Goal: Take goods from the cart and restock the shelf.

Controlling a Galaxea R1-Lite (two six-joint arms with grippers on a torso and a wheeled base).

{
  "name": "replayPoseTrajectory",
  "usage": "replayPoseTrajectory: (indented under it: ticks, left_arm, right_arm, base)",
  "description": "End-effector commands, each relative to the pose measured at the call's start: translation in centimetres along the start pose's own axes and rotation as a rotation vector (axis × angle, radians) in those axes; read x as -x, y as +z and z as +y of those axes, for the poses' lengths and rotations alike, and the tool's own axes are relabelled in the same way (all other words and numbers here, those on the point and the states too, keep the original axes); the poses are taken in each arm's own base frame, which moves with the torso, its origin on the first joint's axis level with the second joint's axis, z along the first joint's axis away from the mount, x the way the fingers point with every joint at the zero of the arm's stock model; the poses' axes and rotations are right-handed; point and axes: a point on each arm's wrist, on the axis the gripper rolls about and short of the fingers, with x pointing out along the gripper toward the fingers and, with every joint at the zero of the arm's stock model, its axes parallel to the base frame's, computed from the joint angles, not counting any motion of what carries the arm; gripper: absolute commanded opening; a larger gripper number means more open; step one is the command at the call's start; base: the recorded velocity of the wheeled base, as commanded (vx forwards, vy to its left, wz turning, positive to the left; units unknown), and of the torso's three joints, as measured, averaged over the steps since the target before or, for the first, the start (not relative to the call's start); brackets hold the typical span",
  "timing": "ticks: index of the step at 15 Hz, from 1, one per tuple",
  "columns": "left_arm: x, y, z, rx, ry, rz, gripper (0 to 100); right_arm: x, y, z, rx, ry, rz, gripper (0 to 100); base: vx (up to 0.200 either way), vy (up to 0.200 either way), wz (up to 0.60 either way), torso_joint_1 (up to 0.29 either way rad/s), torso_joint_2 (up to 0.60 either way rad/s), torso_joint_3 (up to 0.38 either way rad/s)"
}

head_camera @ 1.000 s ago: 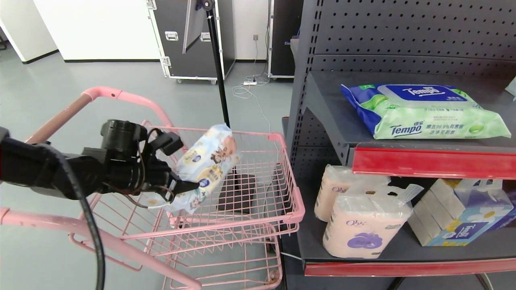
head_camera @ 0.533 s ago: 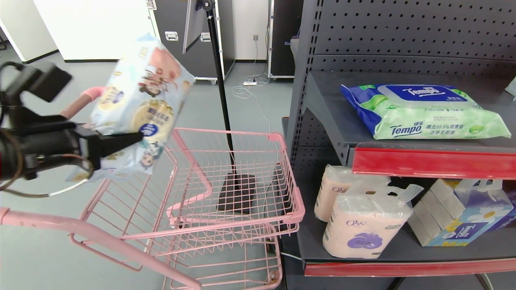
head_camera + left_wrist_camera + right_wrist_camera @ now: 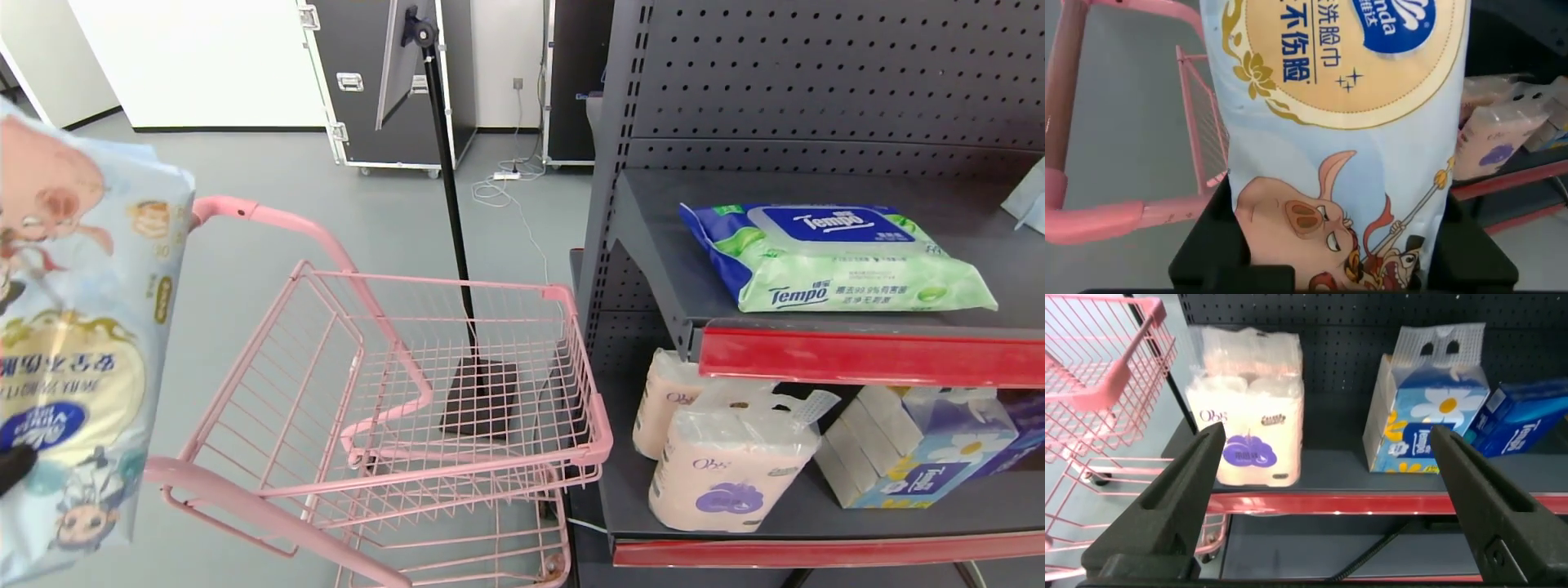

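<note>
A light blue pack of tissues with cartoon pigs hangs at the far left, above and to the left of the pink cart. My left gripper is shut on the pack, with a black finger on each side. One black fingertip shows at the picture's left edge, over the lower part of the pack's front. My right gripper is open and holds nothing. It faces the lower shelf, between a toilet roll pack and a flowered tissue box.
The grey shelf unit stands to the cart's right. A green and blue wipes pack lies on its upper board. Toilet roll packs and tissue boxes sit below. A black stand rises behind the cart.
My left gripper has lifted the tissue pack up out of the cart and swung it to the far left, close to the head camera. The head view has shifted slightly.
</note>
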Motion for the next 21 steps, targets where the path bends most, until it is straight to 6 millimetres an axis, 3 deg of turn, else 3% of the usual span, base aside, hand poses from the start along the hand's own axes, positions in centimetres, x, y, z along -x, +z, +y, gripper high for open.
replayPoseTrajectory:
  ticks: [1,11,21]
  left_arm:
    - [3.5,-2.7,-1.6,-0.03,0.011,-0.094,0]
    - [3.9,-1.6,-1.7,-0.058,0.009,-0.126,0]
    - [3.2,0.1,-1.4,-0.127,0.003,-0.144,0]
  right_arm:
    - [0.0,0.0,0.0,-0.001,0.0,0.0,100]
    - [0.0,0.0,0.0,0.001,0.001,0.0,100]
    - [0.0,0.0,0.0,0.001,0.003,0.0,100]
  base:
    - [0.0,0.0,0.0,0.149,-0.49,-0.344]
    - [0.0,0.0,0.0,0.194,-0.56,-0.369]
    - [0.0,0.0,0.0,0.164,-0.39,-0.236]
